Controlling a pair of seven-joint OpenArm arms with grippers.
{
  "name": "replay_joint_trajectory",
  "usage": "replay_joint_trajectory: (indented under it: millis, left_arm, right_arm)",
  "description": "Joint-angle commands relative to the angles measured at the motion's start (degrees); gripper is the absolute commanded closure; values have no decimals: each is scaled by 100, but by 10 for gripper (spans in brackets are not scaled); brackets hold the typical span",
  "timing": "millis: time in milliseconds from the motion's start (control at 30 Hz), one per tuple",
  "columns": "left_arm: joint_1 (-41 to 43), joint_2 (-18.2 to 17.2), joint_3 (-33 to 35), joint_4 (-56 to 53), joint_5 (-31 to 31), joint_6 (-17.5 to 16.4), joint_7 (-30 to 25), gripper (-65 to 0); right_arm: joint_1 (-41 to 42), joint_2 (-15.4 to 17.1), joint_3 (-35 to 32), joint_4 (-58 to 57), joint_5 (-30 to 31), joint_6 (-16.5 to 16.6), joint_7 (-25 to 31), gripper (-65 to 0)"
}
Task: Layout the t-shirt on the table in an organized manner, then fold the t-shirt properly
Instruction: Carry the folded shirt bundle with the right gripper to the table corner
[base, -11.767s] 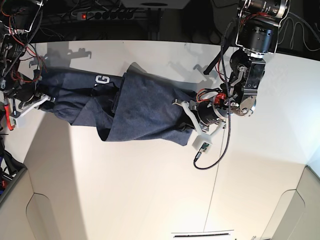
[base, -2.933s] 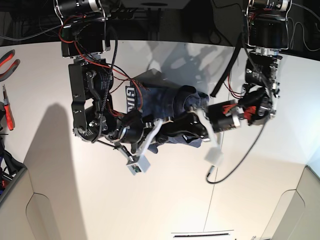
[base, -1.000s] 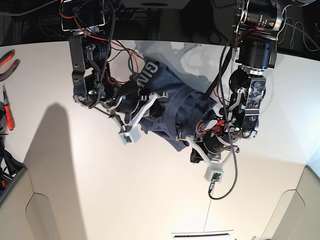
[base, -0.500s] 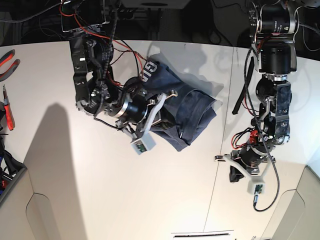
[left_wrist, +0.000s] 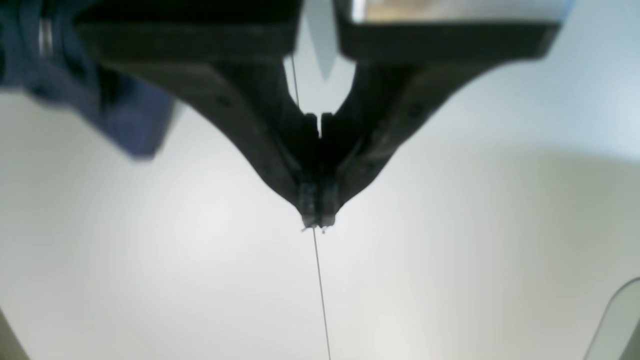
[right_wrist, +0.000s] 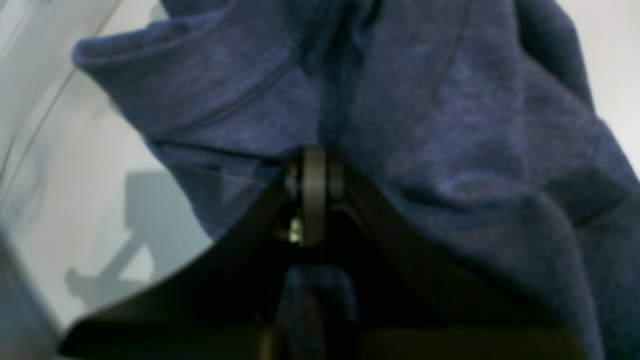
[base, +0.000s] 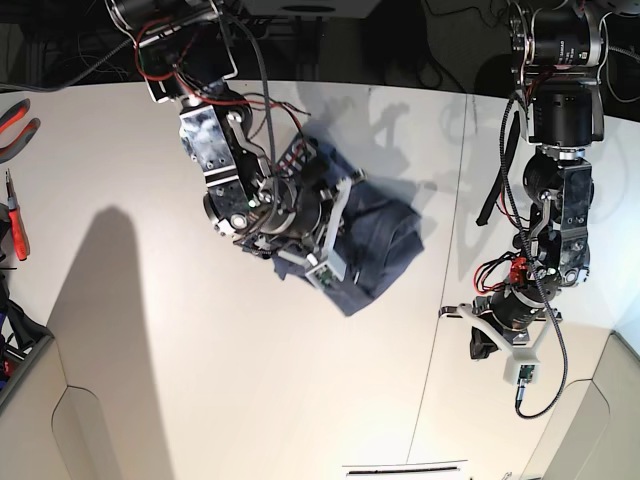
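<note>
Bunching t-shirt (base: 385, 245) in right fingers (right_wrist: 312, 200)

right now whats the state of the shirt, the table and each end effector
t-shirt: bunched in a heap, not laid flat
table: white top, shirt heaped near its far middle
right end effector: shut on the t-shirt
left end effector: shut, holding nothing, over bare table away from the shirt

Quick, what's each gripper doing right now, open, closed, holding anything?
Left gripper: closed, holding nothing, over the bare table.
Right gripper: closed on the t-shirt.
</note>
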Motion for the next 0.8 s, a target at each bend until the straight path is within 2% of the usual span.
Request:
replay_joint_trajectory:
  millis: [0,133,267,500,767]
  left_arm:
    - [-131,-52,-17,116,-37,-17,-146,0]
    - [-87,-52,-17,116,-37,-17,-149,0]
    - [-87,-52,-17,116,-39,-17,-146,0]
    - [-87,-50,-17,116,-42,-17,-146,0]
    - [-87,-48,-17,116,-44,-17,-149,0]
  right_arm:
    - [66,125,98,-11,-330,-328,-179,0]
    - [142,319,562,-2,-643,-992,-181,0]
    - [170,564,1303,-2,-673,-1495,-186,0]
    - [166,1115,2627,-2,-608,-1556,-195,0]
    - [168,1565,3517,-2,-345,-1554,-195,0]
